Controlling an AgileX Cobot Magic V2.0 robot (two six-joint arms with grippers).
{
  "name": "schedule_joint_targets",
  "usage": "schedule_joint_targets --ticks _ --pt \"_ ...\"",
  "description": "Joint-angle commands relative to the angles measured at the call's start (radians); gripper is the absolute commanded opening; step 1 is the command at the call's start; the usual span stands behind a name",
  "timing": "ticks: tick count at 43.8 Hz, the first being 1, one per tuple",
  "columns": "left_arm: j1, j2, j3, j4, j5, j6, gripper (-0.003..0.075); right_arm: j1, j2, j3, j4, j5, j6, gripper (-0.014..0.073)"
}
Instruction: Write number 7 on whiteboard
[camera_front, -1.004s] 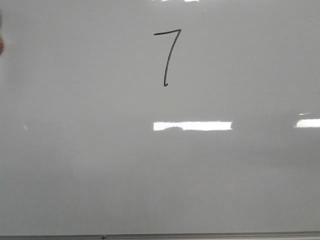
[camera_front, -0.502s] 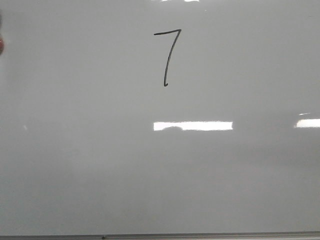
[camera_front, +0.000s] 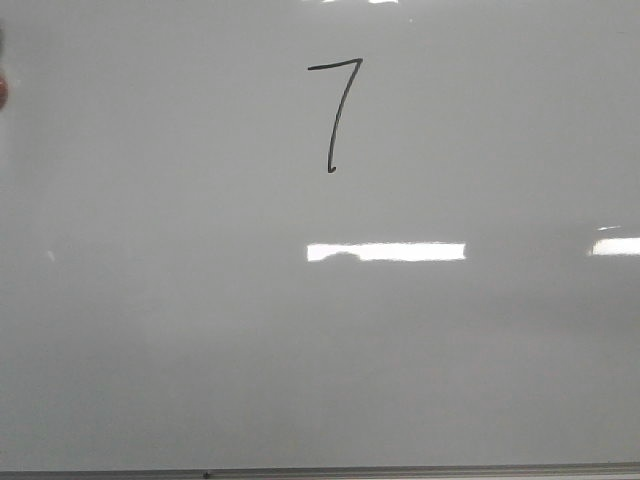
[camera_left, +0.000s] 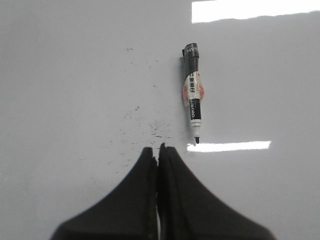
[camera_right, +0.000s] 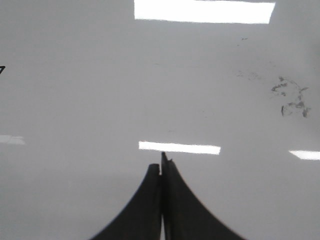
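Number 7 (camera_front: 335, 112) sits on whiteboard (camera_front: 150, 330); left tool (camera_left: 158, 148) and right tool (camera_right: 161, 159) pressed closed, empty.

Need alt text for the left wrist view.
A black-and-white marker pen lies uncapped on the glossy pale grey whiteboard, apart from the shut, empty left end effector. Faint ink specks lie between them, with bright light reflections.

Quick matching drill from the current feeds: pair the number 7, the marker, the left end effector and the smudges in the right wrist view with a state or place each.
Things:
1. number 7
2. marker
3. left end effector
4. ink smudges

States:
A. shut, holding nothing
B. lying uncapped on the whiteboard
C. faint dark scuffs near a reflection
D. drawn in black, upper middle of the front view

Pairs: 1-D, 2-B, 3-A, 4-C
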Motion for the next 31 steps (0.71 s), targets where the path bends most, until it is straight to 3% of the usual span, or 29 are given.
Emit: schedule_joint_targets --ticks 1,31 --pt "-0.001 -0.013 0.013 -0.008 -0.084 -0.012 -0.0021 -0.005 -0.019 -0.002 0.004 -0.090 0.002 -0.0118" --pt "-0.001 -0.013 0.013 -0.008 -0.084 -0.012 -0.0021 -0.005 -0.019 -0.002 0.042 -0.063 0.002 -0.0118"
